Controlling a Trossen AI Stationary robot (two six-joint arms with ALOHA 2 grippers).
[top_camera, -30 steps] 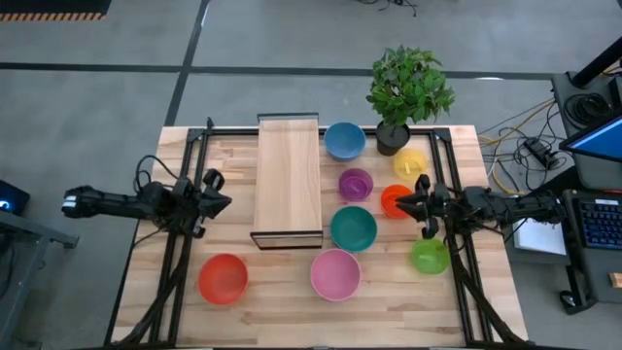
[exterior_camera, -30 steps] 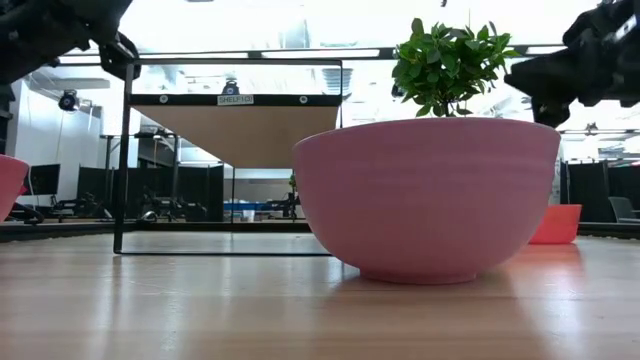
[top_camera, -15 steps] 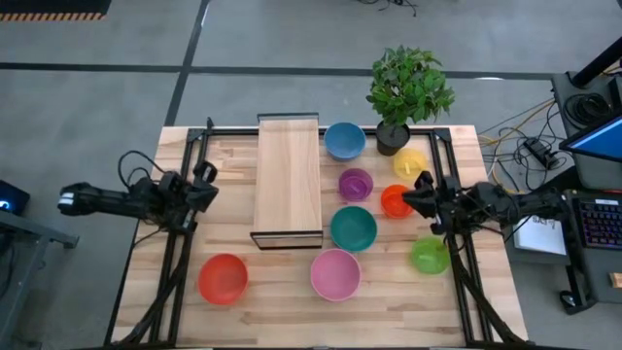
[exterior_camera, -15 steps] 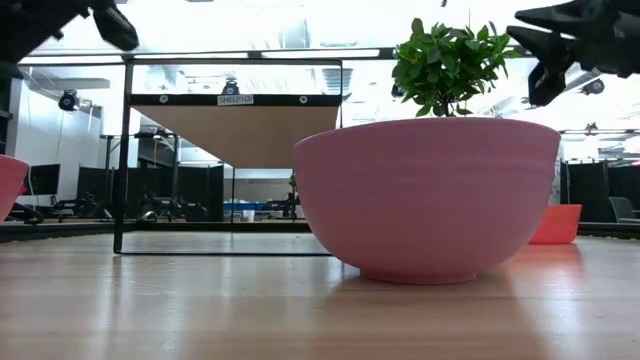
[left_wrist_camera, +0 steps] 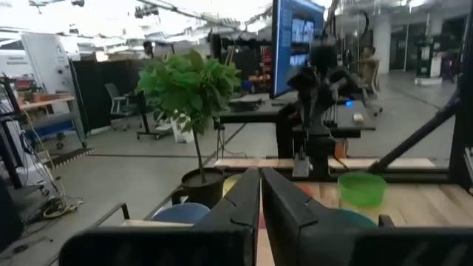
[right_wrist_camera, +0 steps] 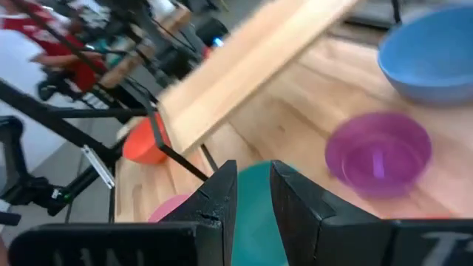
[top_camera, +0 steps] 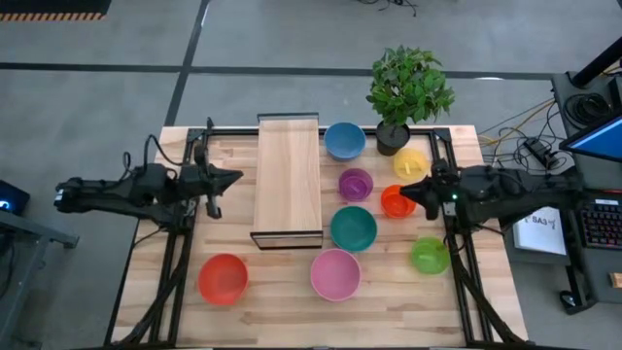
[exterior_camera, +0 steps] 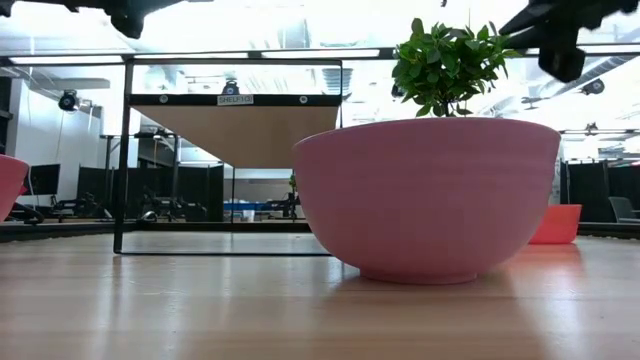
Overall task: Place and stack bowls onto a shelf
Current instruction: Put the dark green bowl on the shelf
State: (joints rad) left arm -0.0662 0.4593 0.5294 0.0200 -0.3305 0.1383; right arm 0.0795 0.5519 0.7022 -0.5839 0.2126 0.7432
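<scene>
Both arms have swung since the earlier frames: the left gripper [top_camera: 225, 178] has pushed in toward the shelf [top_camera: 288, 175] after pulling back, and the right gripper [top_camera: 404, 191] still sits at the orange bowl [top_camera: 394, 200]. Each gripper's fingers are nearly closed, a thin slit between them in the wrist views, and neither holds anything. From above, the left gripper's tip lies just beside the shelf's left edge, while the right gripper overlaps the orange bowl's rim; contact cannot be judged.

On the worktop [top_camera: 282, 292] the shelf stands left of centre with nothing on it. To its right are the blue bowl [top_camera: 344, 140], purple bowl [top_camera: 356, 183], teal bowl [top_camera: 353, 227], pink bowl [top_camera: 335, 273] and yellow bowl [top_camera: 409, 163]. The red bowl [top_camera: 224, 278] sits alone at front left. A potted plant [top_camera: 408, 86] stands at the back beside the yellow bowl.

Only the low view shows both grippers raised well above the worktop, with the pink bowl blocking part of the scene.
</scene>
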